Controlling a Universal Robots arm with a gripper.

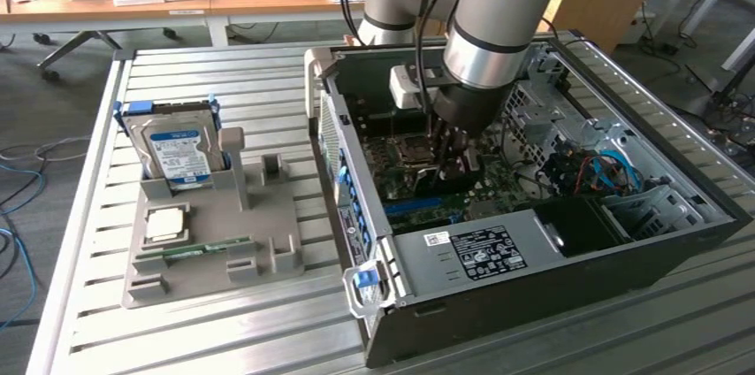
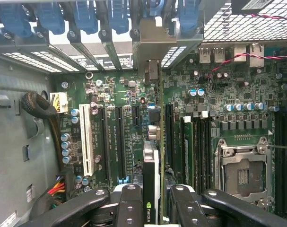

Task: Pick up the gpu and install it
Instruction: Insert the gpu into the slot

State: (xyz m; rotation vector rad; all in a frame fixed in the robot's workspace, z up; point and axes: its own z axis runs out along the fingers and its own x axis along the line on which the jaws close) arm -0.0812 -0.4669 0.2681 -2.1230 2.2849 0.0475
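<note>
The gpu [image 2: 152, 161] appears edge-on in the wrist view, a thin green board with a dark face and a small logo near my fingers [image 2: 131, 205]. Its silver bracket [image 2: 150, 47] reaches the rear slot openings under the blue clips. My gripper [image 2: 155, 196] is shut on the card from both sides. The card stands upright over the motherboard [image 2: 110, 90], between the long black slots [image 2: 119, 142] and the RAM slots. Whether its edge sits in a slot I cannot tell. In the exterior view my gripper [image 1: 454, 141] reaches down inside the open computer case [image 1: 531, 295], with the dark gpu [image 1: 452, 182] beneath it.
The empty CPU socket [image 2: 242, 175] and a white slot [image 2: 88, 137] flank the card. The power supply [image 1: 484, 251] fills the case's near end. On the slatted table, a grey holder [image 1: 207, 269] carries a hard drive [image 1: 177, 149], a CPU [image 1: 165, 223] and a RAM stick [image 1: 201, 249].
</note>
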